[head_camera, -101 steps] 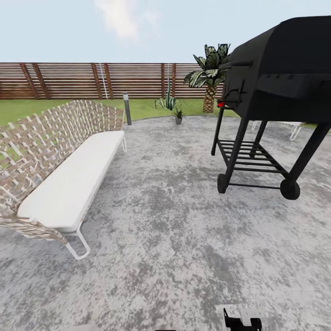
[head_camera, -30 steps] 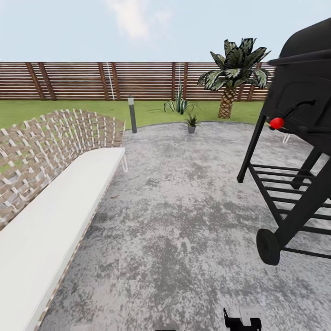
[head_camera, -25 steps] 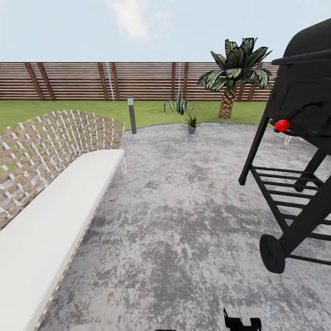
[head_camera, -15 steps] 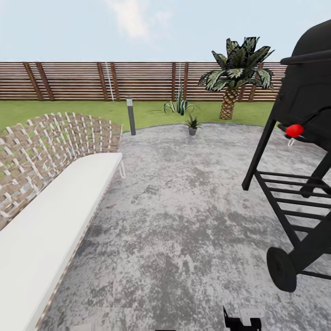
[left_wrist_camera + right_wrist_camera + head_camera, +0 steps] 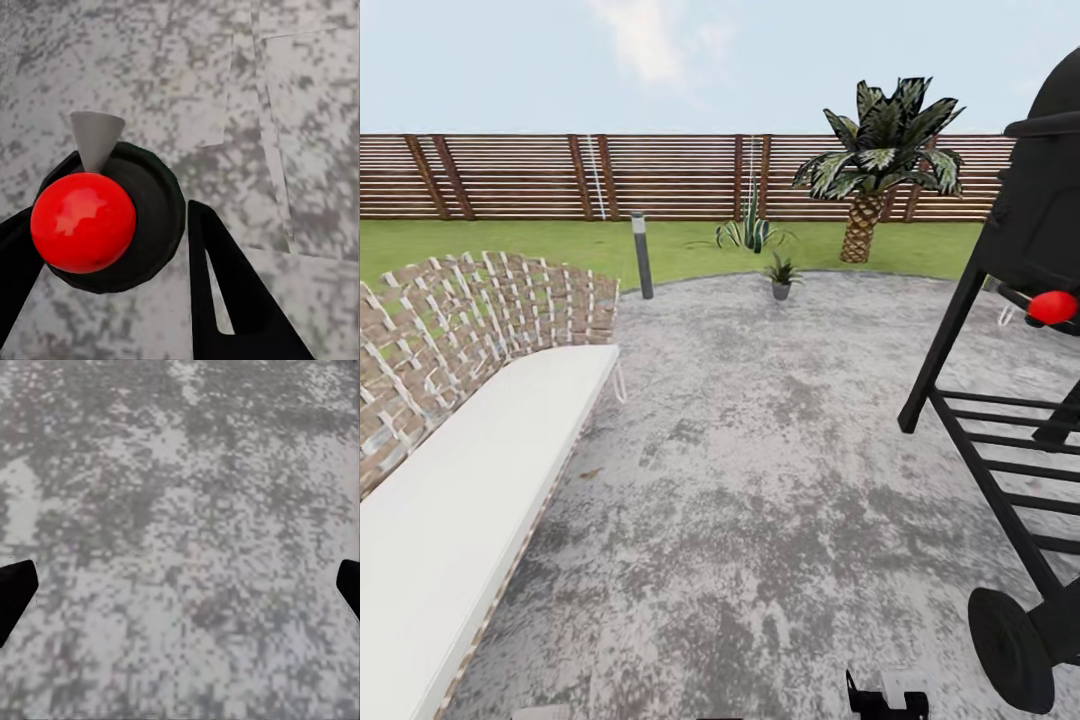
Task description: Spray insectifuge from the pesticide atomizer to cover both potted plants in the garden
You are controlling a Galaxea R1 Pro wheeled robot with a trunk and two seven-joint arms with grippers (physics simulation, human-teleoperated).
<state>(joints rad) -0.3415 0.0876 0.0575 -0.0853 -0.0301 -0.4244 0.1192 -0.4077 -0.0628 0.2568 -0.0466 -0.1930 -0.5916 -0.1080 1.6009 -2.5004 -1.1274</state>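
Left gripper (image 5: 132,187): dark fingers are seen closed against either side of the pesticide atomizer (image 5: 146,225), a round black body with a glossy red ball on top and a grey cone nozzle beside it. It is judged to be gripped and carried. The body is judged rigid, light, smooth and curved, so likely to slip or rotate; hold is best taken across the widest part of the black body, leaving the nozzle free.

Right gripper (image 5: 180,585): fingertips are seen at opposite edges of the right wrist view, spread wide, with nothing between them, over mottled grey paving (image 5: 760,480).

Near left: a woven bench (image 5: 470,440) with a white cushion. Near right: a black grill (image 5: 1020,400) on a wheeled stand.

Far edge of the paving: one potted plant (image 5: 781,274), small, in a grey pot, well apart from the robot. Leaves are judged soft; no contact is needed. The second plant could not be located.

Beyond: a post lamp (image 5: 642,255), agave (image 5: 752,230), palm (image 5: 880,160), lawn and slatted fence (image 5: 510,178).
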